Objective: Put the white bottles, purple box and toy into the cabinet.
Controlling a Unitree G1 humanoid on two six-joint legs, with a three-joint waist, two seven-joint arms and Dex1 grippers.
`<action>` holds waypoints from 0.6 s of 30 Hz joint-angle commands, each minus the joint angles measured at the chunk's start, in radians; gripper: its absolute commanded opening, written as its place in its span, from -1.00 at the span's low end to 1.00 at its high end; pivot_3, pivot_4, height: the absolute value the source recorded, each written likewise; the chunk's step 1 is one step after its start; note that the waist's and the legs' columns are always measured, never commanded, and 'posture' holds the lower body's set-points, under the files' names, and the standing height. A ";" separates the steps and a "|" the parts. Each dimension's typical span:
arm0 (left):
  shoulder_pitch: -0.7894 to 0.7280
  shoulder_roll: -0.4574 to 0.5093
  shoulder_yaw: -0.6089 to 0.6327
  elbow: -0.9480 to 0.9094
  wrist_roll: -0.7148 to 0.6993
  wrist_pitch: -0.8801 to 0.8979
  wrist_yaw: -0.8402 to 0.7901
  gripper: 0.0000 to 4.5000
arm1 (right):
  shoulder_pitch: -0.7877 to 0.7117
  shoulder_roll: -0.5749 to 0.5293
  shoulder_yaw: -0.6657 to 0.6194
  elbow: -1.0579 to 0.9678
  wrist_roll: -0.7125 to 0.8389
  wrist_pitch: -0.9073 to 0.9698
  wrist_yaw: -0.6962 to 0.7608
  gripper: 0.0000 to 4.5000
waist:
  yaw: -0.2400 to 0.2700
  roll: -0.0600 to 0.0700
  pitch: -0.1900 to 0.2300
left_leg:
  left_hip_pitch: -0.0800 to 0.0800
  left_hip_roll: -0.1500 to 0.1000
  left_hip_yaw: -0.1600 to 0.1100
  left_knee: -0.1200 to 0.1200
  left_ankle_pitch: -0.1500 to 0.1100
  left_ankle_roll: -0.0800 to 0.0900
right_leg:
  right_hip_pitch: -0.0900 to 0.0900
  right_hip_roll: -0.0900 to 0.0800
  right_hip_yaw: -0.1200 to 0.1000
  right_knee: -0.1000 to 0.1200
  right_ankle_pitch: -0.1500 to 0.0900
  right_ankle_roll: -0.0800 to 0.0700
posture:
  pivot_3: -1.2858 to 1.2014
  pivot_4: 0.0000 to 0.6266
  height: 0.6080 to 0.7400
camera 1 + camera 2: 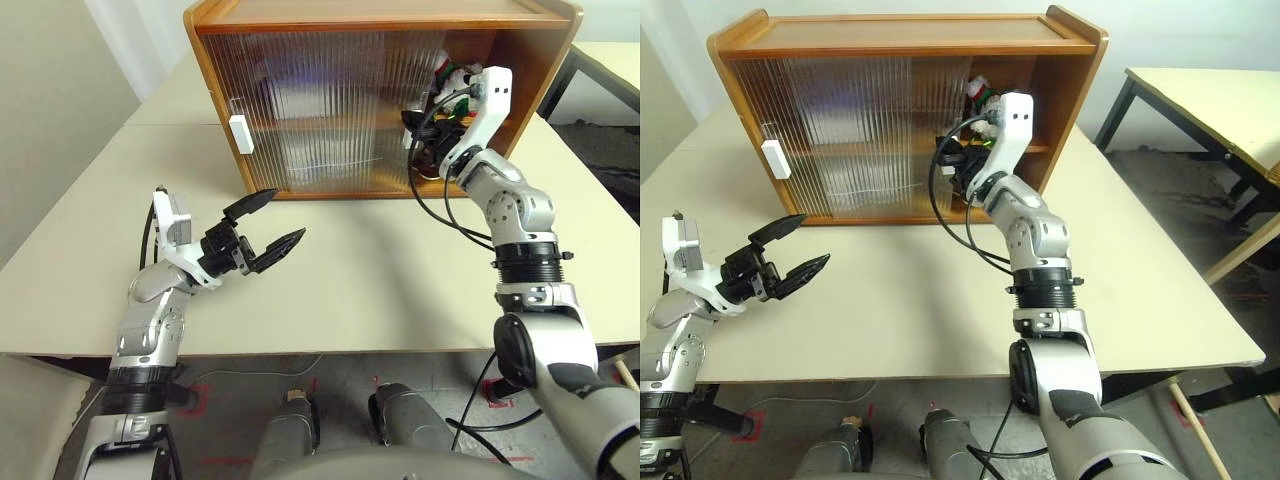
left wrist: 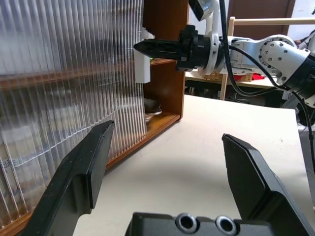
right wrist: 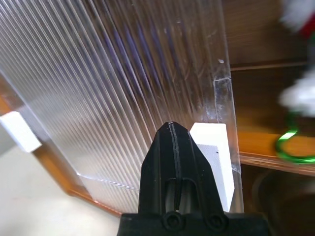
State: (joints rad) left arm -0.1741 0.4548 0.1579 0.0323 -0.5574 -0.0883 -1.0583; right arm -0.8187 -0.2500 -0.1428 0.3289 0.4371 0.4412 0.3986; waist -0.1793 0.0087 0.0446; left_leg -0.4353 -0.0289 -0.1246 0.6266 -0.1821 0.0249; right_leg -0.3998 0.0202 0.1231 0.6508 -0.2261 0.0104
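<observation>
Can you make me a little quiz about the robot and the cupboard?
1. True or false: the left gripper is holding a white bottle.
2. Which gripper is shut, with its tip by the white handle of a sliding door? A left, B right.
3. Fill in: the toy sits on the cabinet's ____.

Key: 1 false, it is open and empty. 2 B. 3 shelf.
</observation>
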 commanded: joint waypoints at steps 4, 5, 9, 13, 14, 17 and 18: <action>-0.023 0.013 0.002 0.027 0.001 0.007 -0.018 1.00 | -0.019 -0.073 -0.028 0.039 -0.044 -0.039 0.012 -0.99 | -0.003 0.000 0.000 | 0.000 0.000 0.000 0.000 -0.001 -0.006 | 0.000 0.000 0.000 0.000 0.001 0.000 | -0.20 -0.87 1.00; -0.024 0.012 0.001 0.029 0.002 0.006 -0.020 1.00 | -0.017 -0.080 -0.030 0.041 -0.043 -0.038 0.016 -0.99 | -0.004 0.000 0.000 | 0.000 0.000 0.000 0.000 -0.001 -0.006 | 0.000 0.000 0.000 0.000 0.002 0.000 | -0.20 -0.87 1.00; -0.028 0.008 -0.003 0.036 0.004 0.004 -0.026 1.00 | -0.015 -0.101 -0.036 0.049 -0.047 -0.042 0.018 -0.99 | -0.014 0.000 0.000 | 0.000 0.000 0.000 -0.001 -0.001 -0.008 | 0.000 0.000 0.000 0.000 0.003 0.001 | -0.20 -0.88 1.00; -0.034 0.005 -0.006 0.045 0.005 0.001 -0.034 1.00 | -0.017 -0.125 -0.044 0.072 -0.063 -0.060 0.020 -0.99 | -0.024 0.000 0.000 | 0.000 0.000 0.000 -0.001 -0.001 -0.007 | 0.000 0.000 0.000 0.000 0.002 0.002 | -0.20 -0.89 1.00; -0.034 0.005 -0.007 0.046 0.005 0.001 -0.035 1.00 | -0.018 -0.131 -0.045 0.079 -0.067 -0.066 0.021 -0.99 | -0.027 0.000 0.000 | -0.001 0.000 0.000 -0.001 0.000 -0.006 | 0.000 0.000 0.000 0.000 0.002 0.002 | -0.20 -0.89 1.00; -0.035 0.004 -0.006 0.048 0.005 -0.001 -0.038 1.00 | -0.018 -0.155 -0.037 0.098 -0.084 -0.088 0.044 -0.99 | -0.034 0.000 0.000 | -0.001 0.000 0.000 -0.001 0.000 -0.005 | 0.000 0.000 0.000 -0.001 0.001 0.004 | -0.21 -0.89 1.00; -0.035 0.004 -0.006 0.049 0.005 -0.001 -0.040 1.00 | -0.016 -0.164 -0.034 0.104 -0.092 -0.096 0.052 -0.99 | -0.035 0.000 0.000 | -0.001 0.000 0.000 -0.001 0.000 -0.005 | 0.000 0.000 0.000 -0.001 0.001 0.004 | -0.21 -0.89 1.00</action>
State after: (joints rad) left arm -0.2012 0.4573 0.1556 0.0719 -0.5572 -0.0876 -1.0903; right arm -0.8219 -0.3894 -0.1695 0.4098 0.3717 0.3691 0.4457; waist -0.2143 0.0086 0.0445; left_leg -0.4369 -0.0290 -0.1245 0.6257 -0.1820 0.0197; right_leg -0.4000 0.0200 0.1235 0.6497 -0.2251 0.0146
